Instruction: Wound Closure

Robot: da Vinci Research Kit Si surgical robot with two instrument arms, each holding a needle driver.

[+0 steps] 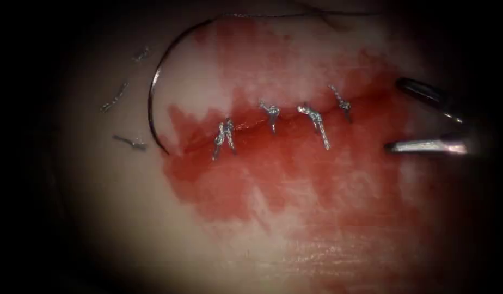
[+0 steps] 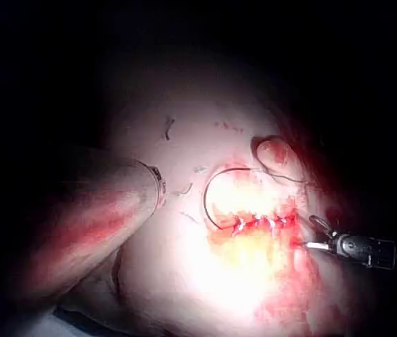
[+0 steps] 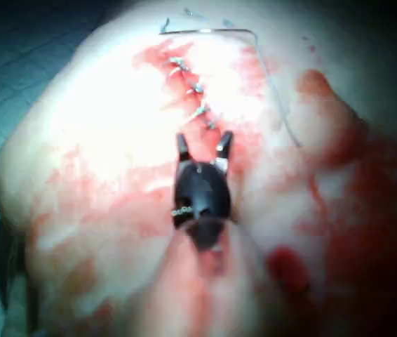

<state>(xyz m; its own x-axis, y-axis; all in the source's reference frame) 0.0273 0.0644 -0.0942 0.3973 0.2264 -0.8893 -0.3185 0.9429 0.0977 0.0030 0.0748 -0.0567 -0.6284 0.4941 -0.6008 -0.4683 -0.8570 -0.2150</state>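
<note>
My right tool [image 1: 396,117] sits at the right end of the cut [image 1: 251,126], its two slim metal jaws spread wide and holding nothing. One jaw points up and left, dark and glossy; the other lies nearly level, bright and tapered to a blunt tip. In the right wrist view the same tool [image 3: 204,146] shows as a black rounded wrist with the two short jaws forked apart just short of the last stitch.

The needle [image 1: 153,103] lies free on the tissue [image 1: 153,228] left of the cut, a thin dark steel arc with a bright glint along its middle. Its tip rests near the left end of the cut; I cannot tell whether the point pricks the surface. From its upper end the thread [image 1: 295,14] runs right as a fine dark line along the top.

Four stitches [image 1: 273,114] cross the cut, each a pale, twisted, knotty strand with short tails. The red fluid [image 1: 273,174] spreads in a wet, blotchy patch around and below them, over pale, smooth, glistening tissue. Three short cut ends [image 1: 130,142] of thread lie scattered left of the needle, greyish and kinked.

In the left wrist view a broad, blurred, red-smeared shaft [image 2: 93,217] ends at a ringed rim; I cannot tell how my left jaws stand.
</note>
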